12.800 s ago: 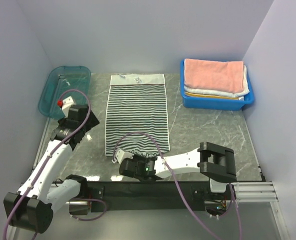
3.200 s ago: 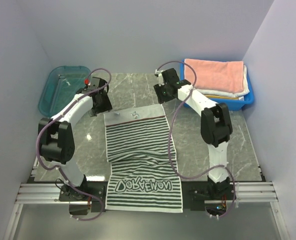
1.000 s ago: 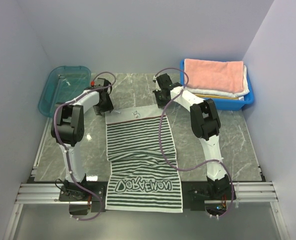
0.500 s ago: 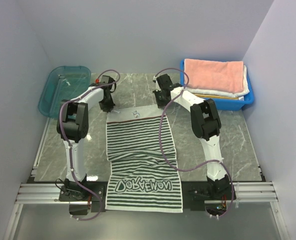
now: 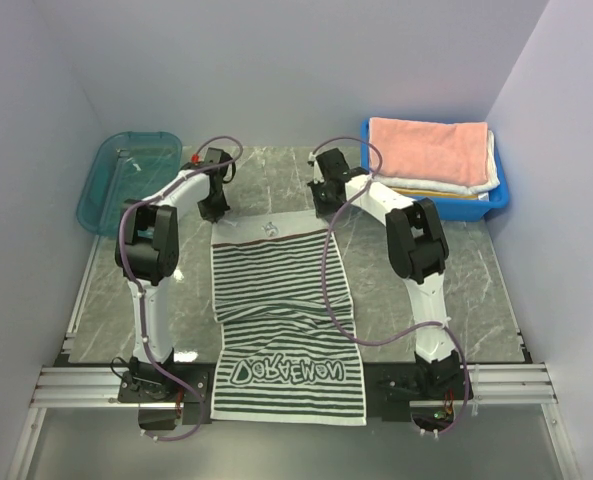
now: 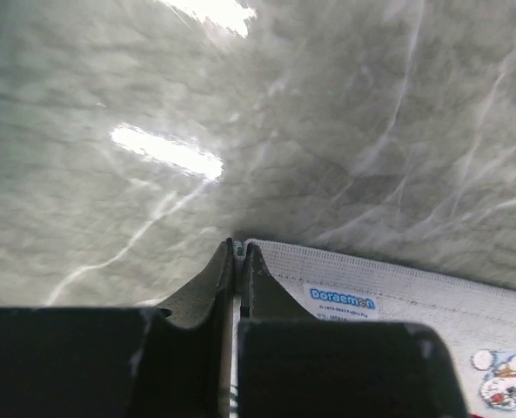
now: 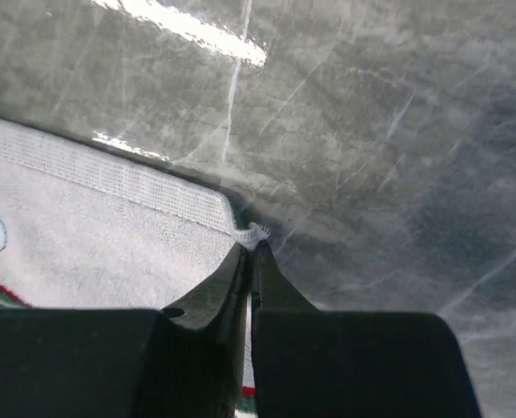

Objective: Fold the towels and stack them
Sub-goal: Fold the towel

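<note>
As the top view shows, the striped towel (image 5: 281,300) lies lengthwise on the table (image 5: 456,290), with its near end over the front rail. The left gripper (image 5: 217,213) and right gripper (image 5: 322,208) sit low on its two far corners. A pink towel (image 5: 428,148) rests folded in the blue bin (image 5: 376,205). From the left wrist, the jaws are pressed together on the corner hem. From the right wrist, the jaws pinch the other corner. I judge the towel is being spread flat. Next, both arms should draw the far edge evenly back toward the back wall.
</note>
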You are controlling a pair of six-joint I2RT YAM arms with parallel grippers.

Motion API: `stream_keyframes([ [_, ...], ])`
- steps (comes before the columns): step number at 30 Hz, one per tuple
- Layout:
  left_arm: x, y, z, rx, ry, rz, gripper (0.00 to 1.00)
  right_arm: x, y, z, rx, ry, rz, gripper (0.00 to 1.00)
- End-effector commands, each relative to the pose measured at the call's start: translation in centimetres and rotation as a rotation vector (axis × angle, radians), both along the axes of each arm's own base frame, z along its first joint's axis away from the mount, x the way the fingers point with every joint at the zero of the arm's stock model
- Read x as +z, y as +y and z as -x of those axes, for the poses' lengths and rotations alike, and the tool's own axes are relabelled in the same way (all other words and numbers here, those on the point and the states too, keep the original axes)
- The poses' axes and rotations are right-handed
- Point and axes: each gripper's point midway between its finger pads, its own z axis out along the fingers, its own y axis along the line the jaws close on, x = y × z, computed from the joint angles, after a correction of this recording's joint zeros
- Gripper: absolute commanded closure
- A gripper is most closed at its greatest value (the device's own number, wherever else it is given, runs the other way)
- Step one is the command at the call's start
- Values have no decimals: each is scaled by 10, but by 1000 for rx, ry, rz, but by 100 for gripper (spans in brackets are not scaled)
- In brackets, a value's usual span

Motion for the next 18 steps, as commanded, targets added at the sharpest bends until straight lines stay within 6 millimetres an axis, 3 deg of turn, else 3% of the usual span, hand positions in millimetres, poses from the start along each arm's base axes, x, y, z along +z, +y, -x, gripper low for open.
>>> stream_keyframes([
  [1, 80, 22, -26, 39, -177, -99, 100, 89, -13, -27, -48, -186, -59, 100],
  [4, 130, 33, -57, 76, -318, -124, 100, 133, -30, -55, -108, -315, -64, 100],
  [5, 136, 37, -64, 87, -337, -137, 100, 144, -35, -63, -125, -351, -63, 100],
  [6, 146, 44, -71, 103, -362, -137, 100, 167, -42, -78, -145, -416, -84, 100],
  [7, 169, 45, -84, 115, -426, -124, 100, 175, -50, -88, -173, -450, -76, 100],
  [8, 173, 46, -92, 118, -446, -121, 100, 184, -54, -96, -184, -484, -79, 100],
  [9, 181, 47, -100, 119, -473, -111, 100, 209, -63, -111, -216, -560, -93, 100],
  [10, 202, 51, -111, 134, -533, -99, 100, 214, -66, -119, -227, -585, -99, 100],
  [11, 206, 53, -120, 144, -561, -90, 100, 224, -69, -126, -233, -618, -103, 100],
  [12, 214, 58, -126, 153, -591, -71, 100, 248, -72, -136, -252, -695, -118, 100],
  [14, 239, 60, -142, 174, -684, -31, 100, 264, -80, -148, -269, -762, -119, 100],
  [15, 248, 65, -146, 181, -718, -16, 100, 285, -83, -155, -286, -829, -138, 100],
  [16, 255, 66, -150, 184, -750, -8, 100, 292, -88, -159, -309, -859, -145, 100],
  [18, 285, 74, -156, 200, -858, 12, 100, 314, -90, -164, -310, -936, -180, 100],
])
